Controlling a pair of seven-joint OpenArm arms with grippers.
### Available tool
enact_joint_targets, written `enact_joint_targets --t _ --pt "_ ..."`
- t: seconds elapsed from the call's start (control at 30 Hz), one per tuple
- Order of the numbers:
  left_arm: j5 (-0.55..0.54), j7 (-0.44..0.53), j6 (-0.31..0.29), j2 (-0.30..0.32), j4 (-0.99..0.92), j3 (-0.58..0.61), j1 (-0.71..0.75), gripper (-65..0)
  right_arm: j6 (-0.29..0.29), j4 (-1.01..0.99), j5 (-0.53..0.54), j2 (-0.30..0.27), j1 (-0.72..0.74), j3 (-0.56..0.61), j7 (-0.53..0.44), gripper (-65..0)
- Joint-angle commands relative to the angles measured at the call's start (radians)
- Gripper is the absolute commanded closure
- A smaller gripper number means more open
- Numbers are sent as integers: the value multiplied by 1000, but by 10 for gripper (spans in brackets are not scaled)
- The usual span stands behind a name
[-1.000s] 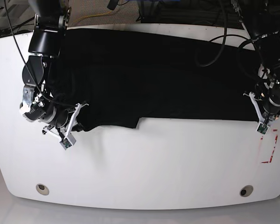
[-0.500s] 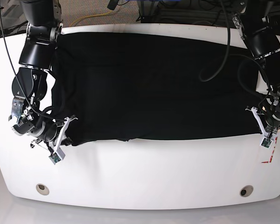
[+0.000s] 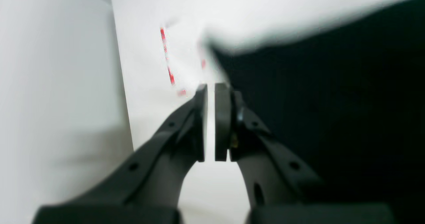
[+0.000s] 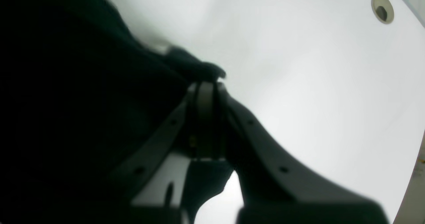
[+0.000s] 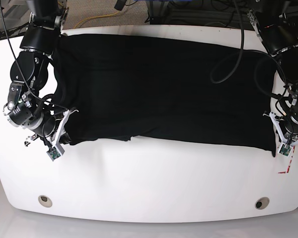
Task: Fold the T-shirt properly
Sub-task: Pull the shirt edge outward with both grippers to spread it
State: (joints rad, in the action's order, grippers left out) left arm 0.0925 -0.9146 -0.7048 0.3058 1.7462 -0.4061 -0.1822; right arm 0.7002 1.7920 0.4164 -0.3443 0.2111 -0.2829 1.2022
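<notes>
Black cloth fills the right side of the left wrist view: the T-shirt (image 3: 332, 101) lies on the white table (image 3: 186, 31), its blurred edge running up toward the top right, and a corner of it reaches the far tip of the left gripper (image 3: 211, 94). That gripper's two dark fingers stand nearly parallel with a narrow strip of white table showing between them; nothing is seen in that slit, though whether the cloth corner is caught at the very tips cannot be told through the blur. Short red tape marks (image 3: 167, 57) lie on the table just beyond the fingers, to their left. In the right wrist view the right gripper (image 4: 206, 84) has its fingers pressed together, with a dark fold of the shirt bunched at and over the tips, so it is clamped on the cloth; the rest of the garment fills the left half of that picture, and a round hole (image 4: 382, 8) in the table shows at the top right. From the base view the shirt is spread wide across the back half of the table, its near edge running between the two grippers, which sit at its opposite near corners, both raised well above the table.
</notes>
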Motion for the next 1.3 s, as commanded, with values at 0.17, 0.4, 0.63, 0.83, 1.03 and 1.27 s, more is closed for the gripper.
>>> enact_joint_targets --t 0.17,0.4,0.63,0.83,1.03,1.27 --pt "-3 13 7 28 125 -4 76 -15 -2 160 55 7 -105 -69 32 0" --pt "-3 13 7 26 177 -7 192 0 -2 167 197 6 -217 -177 55 0" --pt "2 -13 7 -13 159 2 163 -232 -2 164 206 9 -240 -180 52 0" --pt "3 -111 7 -41 -32 -6 -35 -550 -2 159 206 12 -233 -178 49 0" --pt "0 -11 7 -41 -325 -6 -176 -461 -2 159 206 14 -233 -177 49 0" --pt "-1 116 7 -41 -619 -7 -285 -464 -2 159 206 14 -232 -177 48 0"
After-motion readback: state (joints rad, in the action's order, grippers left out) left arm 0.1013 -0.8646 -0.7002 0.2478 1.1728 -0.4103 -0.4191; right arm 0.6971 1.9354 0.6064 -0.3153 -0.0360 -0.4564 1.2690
